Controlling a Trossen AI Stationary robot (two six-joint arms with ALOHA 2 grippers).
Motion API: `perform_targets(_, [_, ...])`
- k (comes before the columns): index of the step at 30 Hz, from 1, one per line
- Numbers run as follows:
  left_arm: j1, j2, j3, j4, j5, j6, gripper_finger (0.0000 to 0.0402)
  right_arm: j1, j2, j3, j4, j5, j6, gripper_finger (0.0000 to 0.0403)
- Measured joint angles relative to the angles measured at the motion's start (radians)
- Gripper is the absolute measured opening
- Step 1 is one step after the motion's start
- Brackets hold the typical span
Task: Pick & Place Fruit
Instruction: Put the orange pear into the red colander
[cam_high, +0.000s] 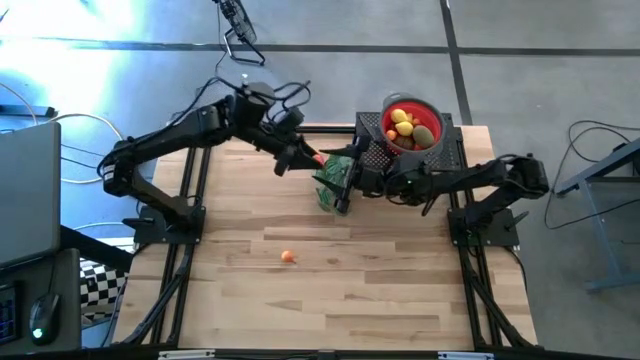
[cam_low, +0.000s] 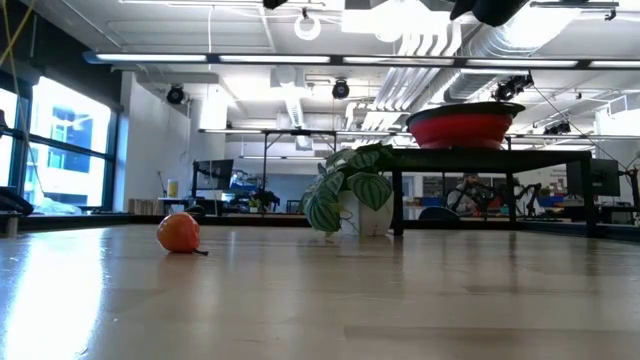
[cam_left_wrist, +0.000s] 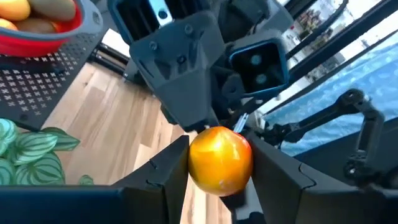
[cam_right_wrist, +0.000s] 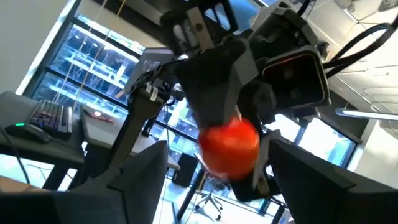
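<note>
On the pale wooden desk (cam_high: 330, 290), under a bright hall of ceiling ducts and windows, the two arms meet above the leafy plant sprig (cam_high: 331, 178), and the left gripper (cam_left_wrist: 214, 180) has its jaws closed on a round orange-red fruit (cam_left_wrist: 220, 160), while the right gripper (cam_right_wrist: 217, 180) faces it with jaws spread wide on either side of that same fruit, not pinching it. Beyond the sprig, on a dark perforated stand (cam_high: 450, 150), the red bowl (cam_high: 412, 122) holds a heap of yellow, red and brownish fruits (cam_high: 408, 127), and a single small orange fruit (cam_high: 288, 257) lies alone on the desk, well away from the sprig toward the near edge.
</note>
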Motion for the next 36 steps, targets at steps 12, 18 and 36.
perform_targets(12, [-0.004,0.016,-0.001,-0.005,-0.021,-0.002,0.0152,0.030,0.003,0.002,-0.001,0.019,-0.020,0.0247])
perform_targets(18, [-0.003,0.016,0.000,-0.006,-0.023,-0.002,0.0152,0.069,0.003,0.002,-0.002,0.124,-0.136,0.0236])
perform_targets(36, [-0.003,0.016,-0.001,-0.004,-0.012,0.006,0.0152,0.261,0.000,0.002,-0.007,0.485,-0.519,0.0231])
